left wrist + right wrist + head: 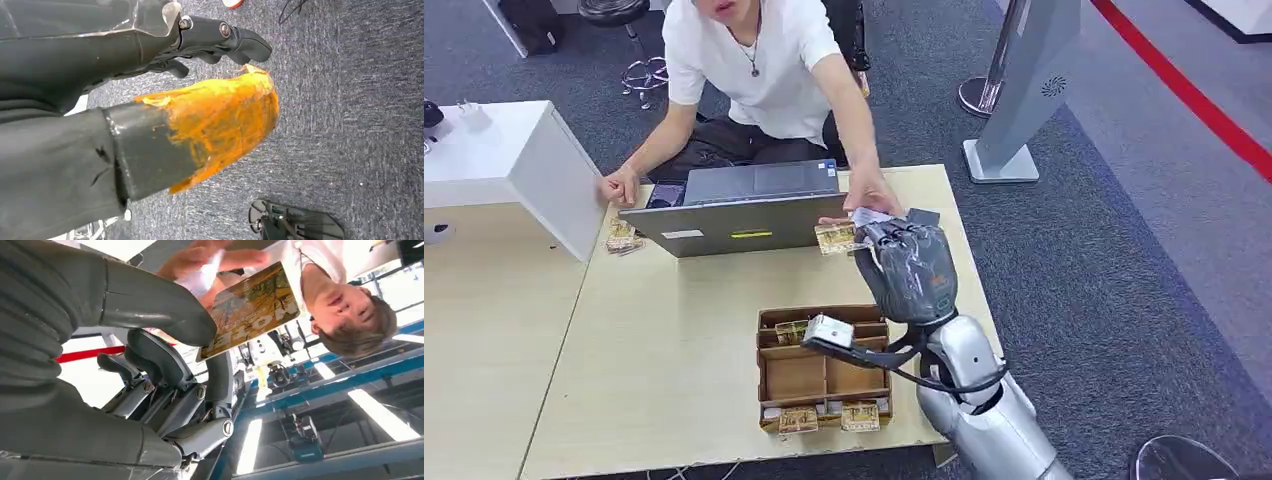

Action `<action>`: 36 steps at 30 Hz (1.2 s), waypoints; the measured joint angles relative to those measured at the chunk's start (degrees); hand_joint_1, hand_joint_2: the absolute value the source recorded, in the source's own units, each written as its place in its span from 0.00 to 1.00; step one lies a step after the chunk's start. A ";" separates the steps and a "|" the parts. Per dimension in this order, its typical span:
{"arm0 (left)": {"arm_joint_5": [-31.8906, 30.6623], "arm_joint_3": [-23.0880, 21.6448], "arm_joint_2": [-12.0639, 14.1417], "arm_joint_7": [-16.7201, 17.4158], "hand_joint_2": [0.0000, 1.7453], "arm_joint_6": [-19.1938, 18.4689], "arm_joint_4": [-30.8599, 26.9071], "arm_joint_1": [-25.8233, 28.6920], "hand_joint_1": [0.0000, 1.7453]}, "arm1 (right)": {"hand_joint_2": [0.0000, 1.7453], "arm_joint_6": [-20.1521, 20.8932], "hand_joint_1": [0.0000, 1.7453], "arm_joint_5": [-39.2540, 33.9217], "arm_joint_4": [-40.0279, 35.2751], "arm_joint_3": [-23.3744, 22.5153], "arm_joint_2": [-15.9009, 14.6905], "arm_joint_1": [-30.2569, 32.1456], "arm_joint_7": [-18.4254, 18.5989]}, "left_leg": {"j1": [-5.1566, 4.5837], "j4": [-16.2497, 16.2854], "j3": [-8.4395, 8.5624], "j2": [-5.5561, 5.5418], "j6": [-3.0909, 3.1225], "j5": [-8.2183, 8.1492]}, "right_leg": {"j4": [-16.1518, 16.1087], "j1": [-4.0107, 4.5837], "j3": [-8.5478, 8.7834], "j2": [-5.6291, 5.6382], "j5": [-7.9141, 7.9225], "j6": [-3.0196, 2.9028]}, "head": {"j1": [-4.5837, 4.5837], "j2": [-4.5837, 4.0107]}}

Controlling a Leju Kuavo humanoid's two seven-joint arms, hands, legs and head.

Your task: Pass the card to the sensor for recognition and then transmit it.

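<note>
The card was pinched between thumb and finger of the right hand, raised over the bench beside a person's hand; the left hand hung empty, fingers open.

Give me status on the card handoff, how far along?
Partway, by the look of it: a card is out of the cardboard tray and up off the table. In hand: the right hand pinches the card between thumb and finger, holding it out toward the person's hand by the laptop. Left: the release; whether the sensor read happened can't be told. The left hand holds nothing.
</note>
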 joint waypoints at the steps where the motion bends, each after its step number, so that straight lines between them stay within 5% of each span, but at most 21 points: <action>1: -0.07 -0.15 0.00 0.04 0.00 0.00 0.00 -0.01 0.00 | 1.00 0.00 1.00 0.20 1.07 -0.24 0.24 -0.69 0.28 | 0.00 0.00 0.00 0.00 0.00 0.01 | 0.00 0.00 0.00 0.00 0.00 0.00 | 0.00 0.00; 4: -0.13 -0.31 0.00 0.15 0.00 -0.02 0.00 -0.08 0.00 | 1.00 0.09 0.95 0.52 3.78 -0.85 0.72 -2.20 0.98 | 0.00 0.00 0.00 0.00 0.00 0.01 | 0.00 0.00 0.00 0.00 0.00 0.00 | 0.00 0.00; 5: -0.15 -0.39 0.00 0.15 0.00 -0.04 0.00 -0.09 0.00 | 1.00 0.13 0.00 0.52 4.46 -0.98 0.83 -2.59 1.20 | 0.00 0.00 0.00 0.00 0.00 0.01 | 0.00 0.00 0.00 0.00 0.00 0.00 | 0.00 0.00; 19: 0.20 -0.70 -0.02 0.04 0.00 -0.09 0.00 -0.11 0.00 | 1.00 -0.11 0.00 -0.29 9.77 -3.87 1.73 -3.11 2.66 | 0.00 0.00 0.01 -0.02 0.00 0.01 | 0.00 0.00 -0.01 0.00 0.00 0.00 | 0.00 0.00; 20: 0.24 -0.72 -0.02 -0.02 0.00 -0.09 0.00 -0.11 0.00 | 0.00 -0.09 0.00 -1.91 9.42 -4.02 1.75 -2.74 1.97 | 0.00 0.00 0.00 -0.02 0.00 0.01 | 0.00 0.00 -0.01 -0.01 0.00 0.00 | 0.00 0.00; 36: 1.86 -0.61 0.00 -0.57 0.00 0.52 0.00 0.19 0.00 | 0.00 -0.24 0.00 -17.49 -4.34 -6.95 1.68 11.16 -8.42 | 0.00 0.00 -0.01 -0.03 -0.01 -0.01 | -0.01 0.00 -0.04 -0.01 -0.01 0.00 | 0.00 0.00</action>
